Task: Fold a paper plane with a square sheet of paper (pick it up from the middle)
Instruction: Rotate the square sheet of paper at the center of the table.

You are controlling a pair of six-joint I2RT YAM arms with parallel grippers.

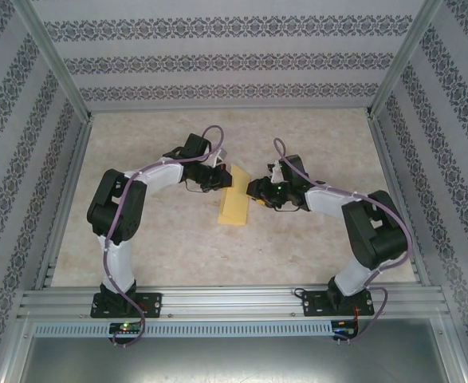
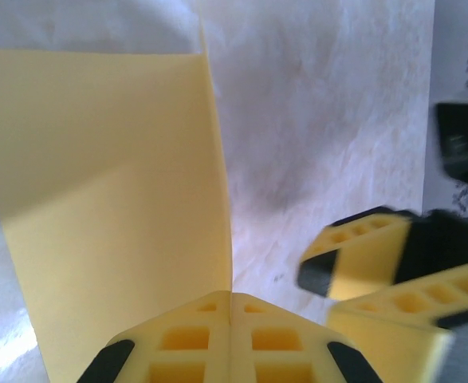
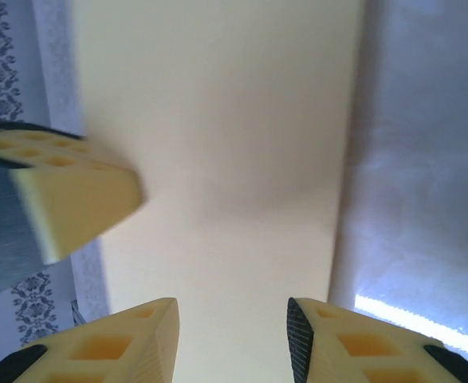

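The square sheet of paper is yellow-orange and looks like a narrow upright strip between the two arms at mid-table. My left gripper is at the strip's far end. In the left wrist view that gripper is shut on the paper's edge, and the sheet rises as a flat wall to the left of it. My right gripper is close beside the strip on its right. It stands open with the paper spread just ahead of its fingers, nothing between them.
The beige tabletop is bounded by aluminium rails and patterned walls. The two grippers are very close: the right gripper's fingers show beside the left one, and a left finger shows in the right wrist view.
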